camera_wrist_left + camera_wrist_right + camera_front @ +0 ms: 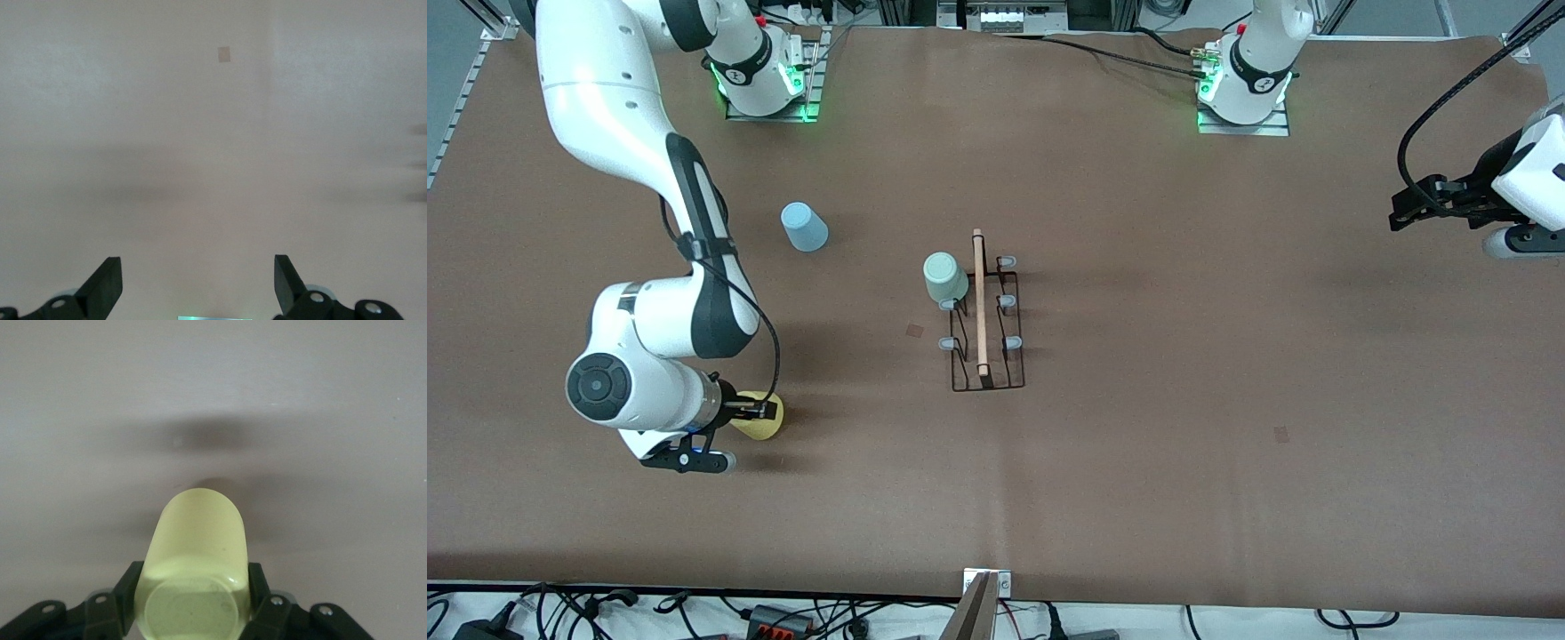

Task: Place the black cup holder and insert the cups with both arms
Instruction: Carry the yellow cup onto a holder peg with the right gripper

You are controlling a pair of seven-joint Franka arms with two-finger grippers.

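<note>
The right arm (632,374) dominates the picture, reaching down toward its own end of the table, and its right gripper (758,411) is clamped on the yellow cup (763,416), fingers pressed against both sides near the closed bottom. The left arm (1525,182) waits at its own end, the left gripper (198,283) spread wide over bare table (1227,356) with nothing between the fingers.

The black cup holder (985,316) stands mid-table, wooden bar on top. The mint cup (944,277) sits on a prong at the end of the holder farther from the front camera. The blue cup (804,227) stands alone, mouth down, between the holder and the right arm's base.

Risks now: that yellow cup is smooth and tapered, so a grip this near its end could let it slide or twist out on the way over. Come in off-line and the rim could catch a prong and shove or tip the light wire holder, maybe knocking the mint cup loose.

Hard to judge: whether the yellow cup is lifted or touching the table, and most of the left arm is cut off at the picture's edge.
</note>
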